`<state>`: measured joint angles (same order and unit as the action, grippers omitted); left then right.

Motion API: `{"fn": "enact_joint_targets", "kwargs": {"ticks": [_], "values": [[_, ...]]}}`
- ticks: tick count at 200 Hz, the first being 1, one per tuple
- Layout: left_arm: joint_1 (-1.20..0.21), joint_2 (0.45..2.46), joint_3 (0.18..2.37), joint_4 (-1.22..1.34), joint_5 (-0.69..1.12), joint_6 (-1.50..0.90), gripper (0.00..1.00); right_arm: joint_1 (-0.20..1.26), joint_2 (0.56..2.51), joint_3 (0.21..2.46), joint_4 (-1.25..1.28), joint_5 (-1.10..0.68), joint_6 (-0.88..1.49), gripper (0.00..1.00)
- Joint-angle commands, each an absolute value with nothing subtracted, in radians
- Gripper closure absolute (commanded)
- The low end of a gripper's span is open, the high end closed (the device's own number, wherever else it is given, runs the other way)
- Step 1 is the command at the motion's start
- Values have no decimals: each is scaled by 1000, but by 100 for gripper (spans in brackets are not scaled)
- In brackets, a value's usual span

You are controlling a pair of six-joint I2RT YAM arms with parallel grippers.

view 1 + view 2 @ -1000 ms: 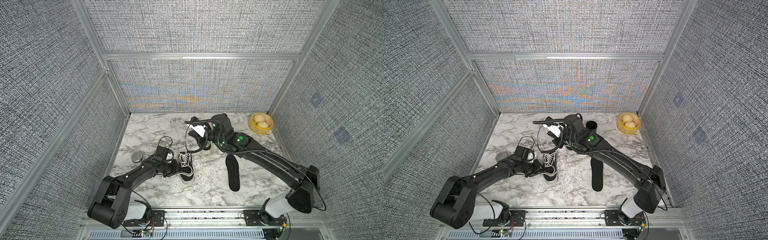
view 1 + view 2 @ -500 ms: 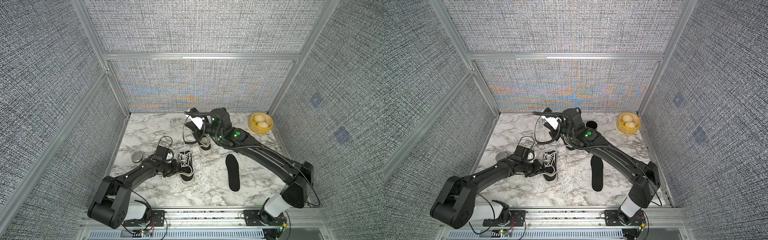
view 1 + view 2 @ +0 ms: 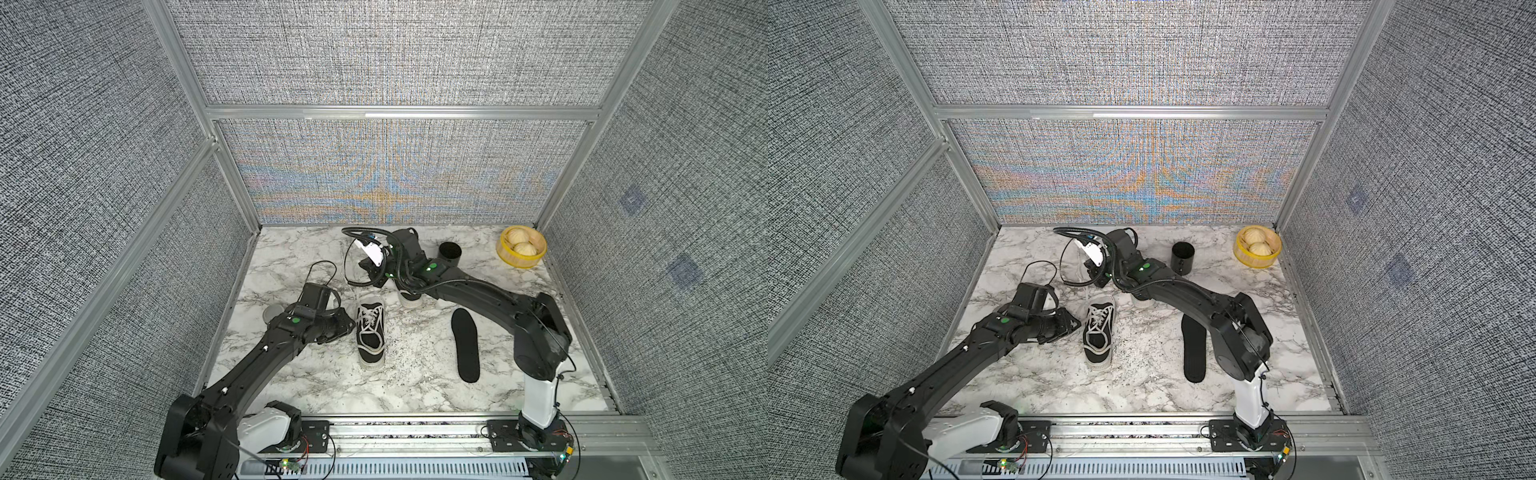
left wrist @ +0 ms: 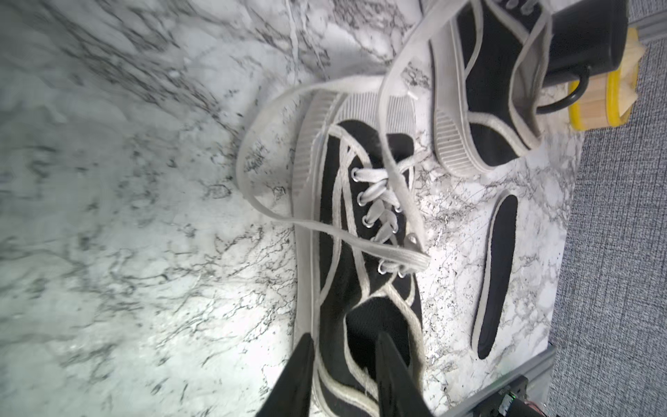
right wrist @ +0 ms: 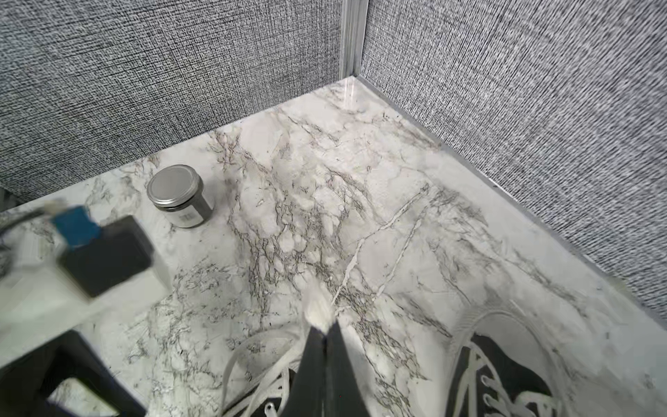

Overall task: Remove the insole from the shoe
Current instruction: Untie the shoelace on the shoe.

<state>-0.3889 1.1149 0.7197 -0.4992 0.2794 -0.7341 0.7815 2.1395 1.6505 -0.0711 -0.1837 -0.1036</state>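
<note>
Left claw (image 4: 344,337): I am standing partly open in the air to the left of the black shoe (image 3: 371,328). Both fingers are outside the shoe, and I am not seeing a firm pinch.

Right claw (image 5: 323,330): I am clamping shut on the shoe's white lace (image 5: 317,310), whose end is poking out past the tips.

A black insole (image 3: 465,332) is lying flat on the table (image 3: 316,386), beside the shoe but apart from it. A second shoe (image 3: 409,297) is sitting under my right arm.
</note>
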Motion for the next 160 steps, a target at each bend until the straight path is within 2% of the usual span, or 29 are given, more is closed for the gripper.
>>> {"fn": "enact_joint_targets", "kwargs": {"ticks": [1,4,32,69,98,113,139,160], "values": [[-388,1086,745,-619,140,-765,66,779,2220,1708,-98,-116,-54,100],[-388,1084,748,-623,134,-767,65,778,2233,1720,-109,-109,-50,100],[-388,1088,785,-612,131,-766,64,764,2353,1852,-250,-39,-28,69],[-388,1156,817,-577,184,-712,64,727,2354,1962,-391,46,-32,49],[-388,1215,828,-541,226,-650,63,686,2307,1986,-481,58,-38,47],[-388,1252,840,-528,307,-587,62,675,2267,1976,-535,34,-38,47],[-418,1302,856,-544,360,-521,59,687,2157,1858,-579,-68,10,49],[-449,1324,854,-552,347,-493,56,719,2069,1715,-598,-142,90,55]]}}
